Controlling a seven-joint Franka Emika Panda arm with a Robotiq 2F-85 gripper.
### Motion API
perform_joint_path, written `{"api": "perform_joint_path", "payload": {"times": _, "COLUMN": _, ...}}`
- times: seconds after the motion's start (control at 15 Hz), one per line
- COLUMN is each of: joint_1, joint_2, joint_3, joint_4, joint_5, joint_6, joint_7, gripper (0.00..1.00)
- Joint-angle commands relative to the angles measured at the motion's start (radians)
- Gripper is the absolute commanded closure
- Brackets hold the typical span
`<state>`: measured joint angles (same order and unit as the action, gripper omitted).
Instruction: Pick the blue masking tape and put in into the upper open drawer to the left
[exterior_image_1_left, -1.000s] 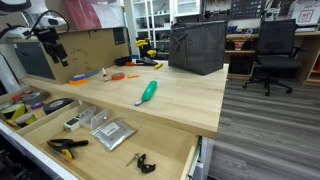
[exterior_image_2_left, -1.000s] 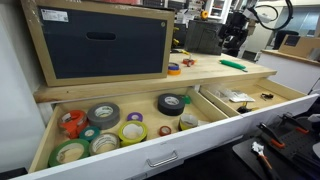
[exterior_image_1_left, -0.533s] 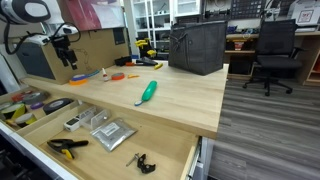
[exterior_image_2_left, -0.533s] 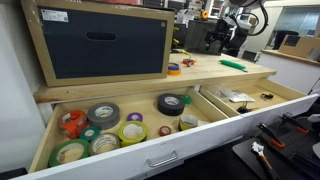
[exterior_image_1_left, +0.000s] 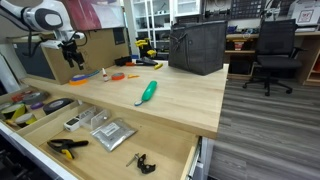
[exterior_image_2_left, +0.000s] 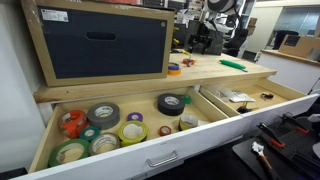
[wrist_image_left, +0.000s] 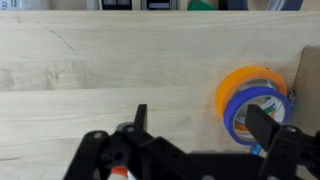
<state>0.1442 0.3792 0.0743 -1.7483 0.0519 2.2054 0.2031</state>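
In an exterior view we see the gripper (exterior_image_1_left: 72, 48) up over the far left of the table (exterior_image_1_left: 185, 100). It is small and dark here, so we cannot tell how its fingers stand. Under it lies a tiny orange and blue spot, which is the blue masking tape (exterior_image_1_left: 80, 80), too small to see well. A green-handled tool (exterior_image_1_left: 147, 92) lies in the middle of the table. The upper open drawer (exterior_image_1_left: 12, 112) is cut off at the left edge. The lower drawer (exterior_image_1_left: 175, 160) holds a silver packet (exterior_image_1_left: 112, 131) and a yellow-black clamp (exterior_image_1_left: 66, 147).

In an exterior view from the drawer side, the upper open drawer (exterior_image_2_left: 150, 152) is near us and full of tape rolls (exterior_image_2_left: 102, 115). The marks on the rolls are too small to read. The blue masking tape (exterior_image_2_left: 174, 71) sits on the table top, behind the drawer and beside a big box (exterior_image_2_left: 100, 45). An orange ring lies partly under it. The arm (exterior_image_2_left: 218, 8) is far back, and its gripper blends into dark things behind it.

In the wrist view the gripper (wrist_image_left: 200, 120) comes in from the bottom. Its two fingers (wrist_image_left: 140, 115) stand wide apart with only bare wood between them. It holds nothing. The blue masking tape (wrist_image_left: 234, 117) lies at the right, just by the right finger, which hides part of it. The orange roll (wrist_image_left: 240, 78) lies partly under it. We cannot read any words here.
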Motion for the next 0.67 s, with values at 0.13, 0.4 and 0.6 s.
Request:
{"api": "perform_joint_path", "payload": {"times": 0.13, "joint_1": 0.040, "joint_2": 0.195, "joint_3": -0.002, "joint_4": 0.254, "joint_5": -0.044, "joint_6": -0.118, "joint_7": -0.005, "gripper": 0.00}}
{"api": "perform_joint_path", "payload": {"times": 0.4, "joint_1": 0.065, "joint_2": 0.327, "joint_3": -0.010, "joint_4": 0.437, "joint_5": -0.101, "joint_6": -0.197, "joint_7": -0.036, "gripper": 0.00}}
{"api": "perform_joint_path", "payload": {"times": 0.6, "joint_1": 0.082, "joint_2": 0.419, "joint_3": -0.006, "joint_4": 0.583, "joint_5": -0.128, "joint_6": -0.258, "joint_7": -0.072, "gripper": 0.00}}
